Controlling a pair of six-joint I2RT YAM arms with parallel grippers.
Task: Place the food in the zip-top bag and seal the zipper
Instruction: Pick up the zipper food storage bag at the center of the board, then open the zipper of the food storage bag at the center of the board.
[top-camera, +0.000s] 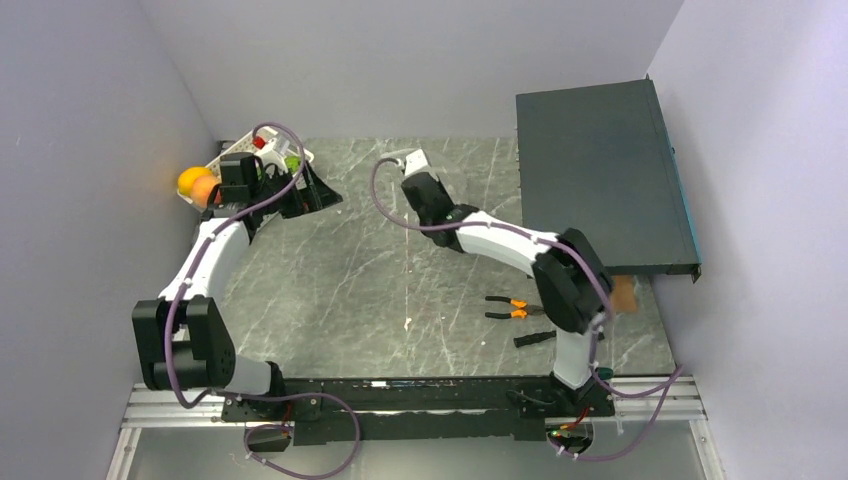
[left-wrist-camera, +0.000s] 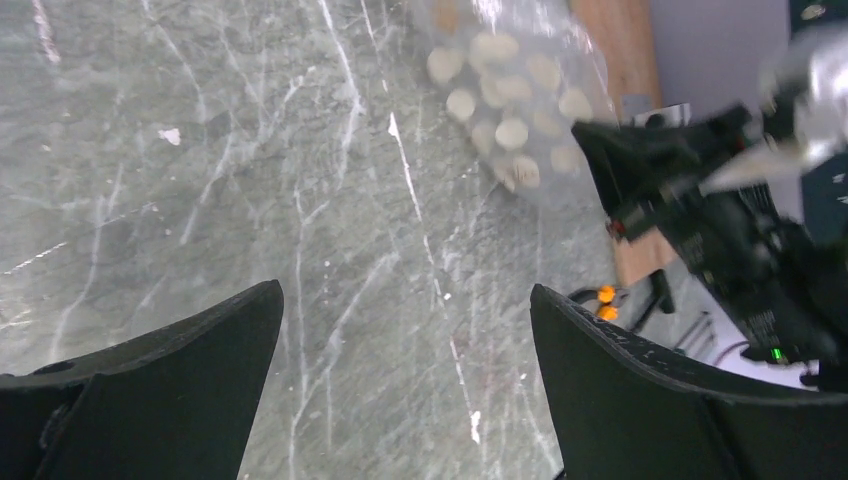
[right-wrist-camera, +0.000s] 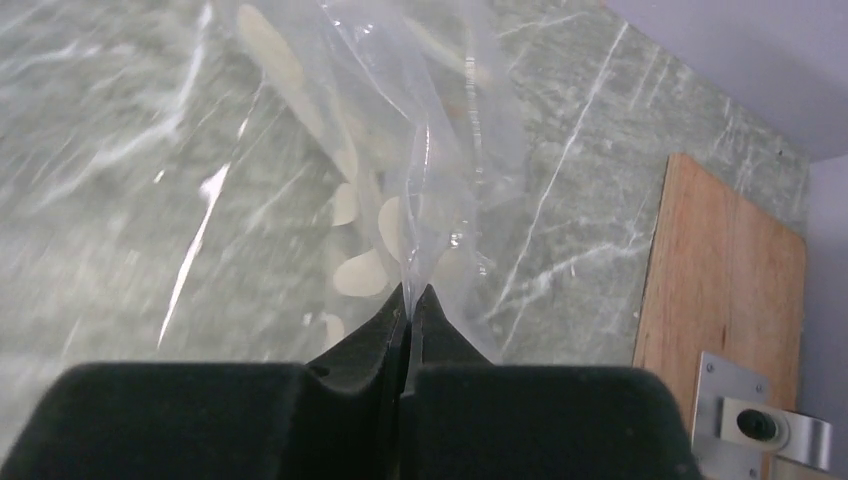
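My right gripper (right-wrist-camera: 410, 300) is shut on a pinched fold of the clear zip-top bag (right-wrist-camera: 400, 120), which hangs crinkled in front of it. Pale round dots (right-wrist-camera: 360, 272) show on the film. The left wrist view shows the same bag (left-wrist-camera: 510, 100) off to the upper right, with the right gripper (left-wrist-camera: 640, 170) at its side. I cannot make out the zipper. My left gripper (left-wrist-camera: 405, 300) stands open over bare table, beside the white basket (top-camera: 232, 152). The basket holds a yellow-orange citrus (top-camera: 192, 179), a red-orange fruit (top-camera: 206, 193) and a green fruit (top-camera: 292, 162).
A large dark box (top-camera: 600, 180) fills the table's back right. Orange-handled pliers (top-camera: 515, 307) and a black tool (top-camera: 535, 338) lie near the right arm's base. A wooden board (right-wrist-camera: 720, 270) lies to the right of the bag. Walls close in on both sides.
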